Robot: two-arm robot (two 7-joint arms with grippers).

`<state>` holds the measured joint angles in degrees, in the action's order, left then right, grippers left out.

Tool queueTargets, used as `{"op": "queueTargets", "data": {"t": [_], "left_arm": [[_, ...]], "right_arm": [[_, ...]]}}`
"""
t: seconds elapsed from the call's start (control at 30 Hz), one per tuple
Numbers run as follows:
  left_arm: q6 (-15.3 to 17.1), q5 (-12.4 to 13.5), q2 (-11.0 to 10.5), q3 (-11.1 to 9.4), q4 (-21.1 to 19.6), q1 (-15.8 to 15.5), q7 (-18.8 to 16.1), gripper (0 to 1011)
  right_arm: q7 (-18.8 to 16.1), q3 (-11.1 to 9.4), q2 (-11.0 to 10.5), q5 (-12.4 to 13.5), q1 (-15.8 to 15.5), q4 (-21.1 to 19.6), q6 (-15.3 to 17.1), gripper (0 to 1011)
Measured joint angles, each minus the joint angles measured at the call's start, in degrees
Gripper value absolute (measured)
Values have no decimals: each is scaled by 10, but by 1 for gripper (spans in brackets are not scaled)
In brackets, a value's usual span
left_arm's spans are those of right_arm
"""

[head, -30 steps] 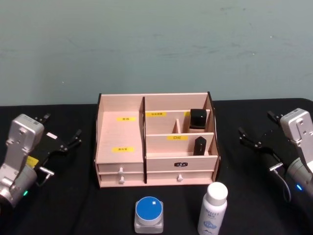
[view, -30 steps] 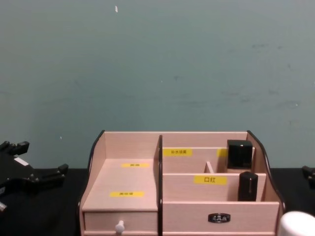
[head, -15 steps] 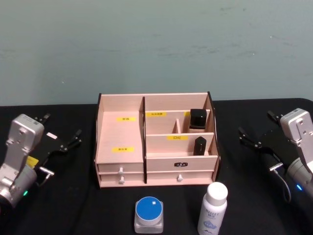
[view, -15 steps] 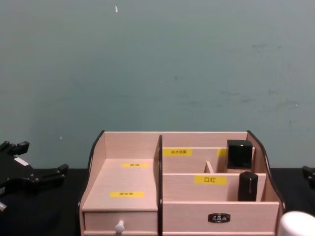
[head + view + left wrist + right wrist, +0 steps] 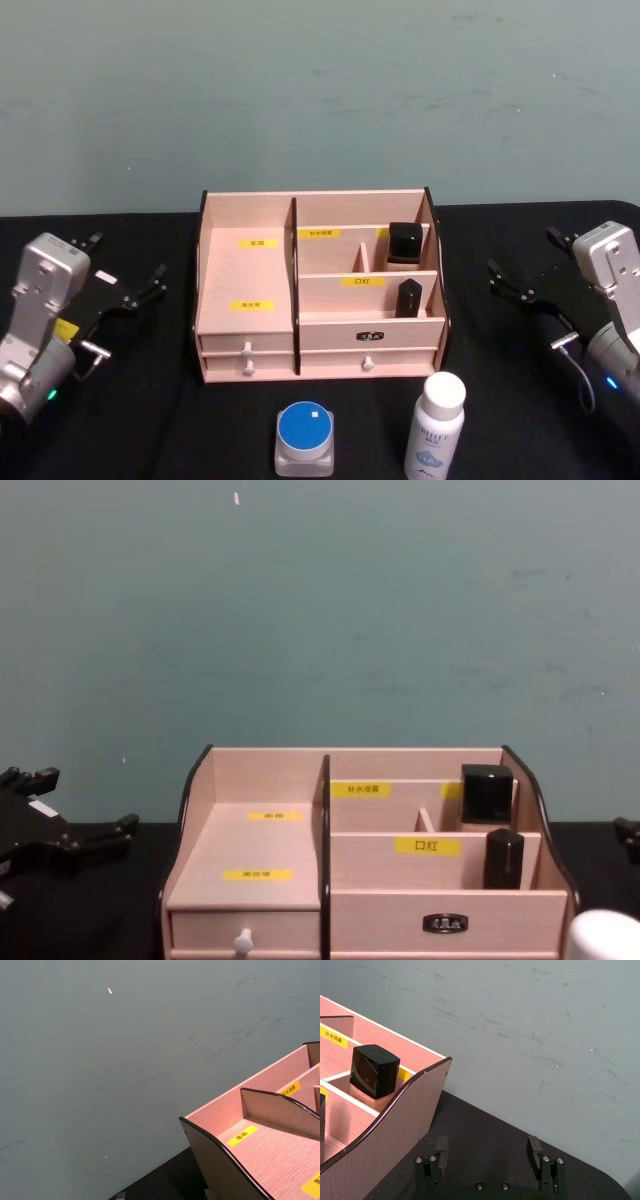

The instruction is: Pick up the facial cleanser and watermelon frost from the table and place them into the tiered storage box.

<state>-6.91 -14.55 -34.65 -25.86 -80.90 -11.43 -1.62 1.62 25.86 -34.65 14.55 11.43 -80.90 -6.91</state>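
Jaws are standing spread on left gripper [image 5: 125, 262] and right gripper [image 5: 525, 255] flanking tiered storage box [image 5: 245, 275]; right is probably needing a square, low grasp on upright facial cleanser [image 5: 436, 427], beside watermelon frost [image 5: 304, 437] at table [image 5: 150, 410] front.

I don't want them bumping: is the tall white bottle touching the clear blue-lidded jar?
Apart. The head view shows black table between the tall white bottle and the blue-lidded clear jar.
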Motion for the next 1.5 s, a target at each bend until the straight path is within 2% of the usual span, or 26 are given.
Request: {"op": "queueTargets", "data": {"t": [0.23, 0.4, 0.5, 0.6, 0.63, 0.83, 1.03, 1.33, 1.5], "left_arm": [[0, 0, 0, 0, 0, 0, 0, 1010], [0, 0, 0, 0, 0, 0, 0, 1010], [0, 0, 0, 0, 0, 0, 0, 1010], [0, 0, 0, 0, 0, 0, 0, 1010], [0, 0, 0, 0, 0, 0, 0, 1010], [0, 0, 0, 0, 0, 0, 0, 1010], [0, 0, 0, 0, 0, 0, 0, 1010], [0, 0, 0, 0, 0, 0, 0, 1009], [0, 0, 0, 0, 0, 0, 0, 1010]], "right_arm": [[0, 0, 0, 0, 0, 0, 0, 1002], [-18, -22, -15, 17, -27, -21, -11, 1002], [-40, -44, -38, 39, -55, -68, -16, 1002], [-54, -56, -54, 51, -70, -104, -13, 1002], [-64, -64, -66, 59, -81, -132, -8, 1002], [-106, -85, -91, 94, -112, -219, 5, 1002], [-151, -92, -93, 132, -135, -264, 10, 1002], [-212, -91, -84, 183, -157, -277, 13, 1002], [-236, -89, -84, 200, -172, -286, 33, 1002]]}}
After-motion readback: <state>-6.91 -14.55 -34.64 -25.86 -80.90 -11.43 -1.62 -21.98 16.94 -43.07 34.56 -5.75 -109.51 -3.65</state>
